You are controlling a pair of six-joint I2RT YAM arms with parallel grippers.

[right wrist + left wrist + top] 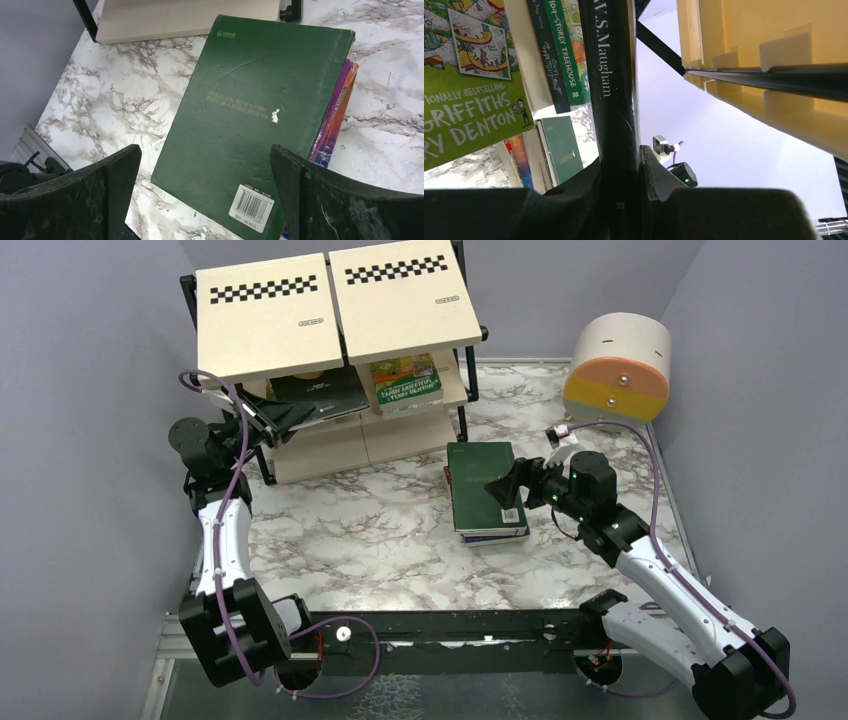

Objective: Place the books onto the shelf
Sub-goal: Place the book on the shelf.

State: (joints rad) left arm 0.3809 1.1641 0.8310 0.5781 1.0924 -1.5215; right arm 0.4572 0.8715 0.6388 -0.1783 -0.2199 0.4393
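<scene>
Plainly, two books concern us. Our left pincer (621, 172) is clamped tight on a slim black book (611, 75). The book is glossy, its spine lettered in pale type, and it runs straight up from between the dark, matte fingers (574, 195). The shelf (330, 310) is a black metal frame carrying pale, smooth boards, the top ones printed with checkered strips. From above, the black book sits at the left side of the middle tier. To its right on that tier lies a bright green cartoon book (405, 380).

Our right pincer (204, 150) stands wide and holds nothing. Below it, framed between its two rough black fingers (115, 190), a dark green book (250, 110) lies flat. Its matte cover is creased, with a white barcode sticker at the near corner. It tops a small stack (335, 120) whose purple and orange edges peep out on the right, all resting on the white, grey-veined marble desk (340, 540). The fingers do not touch the cover. A round beige-and-orange drum (618, 365) sits at the far right.
</scene>
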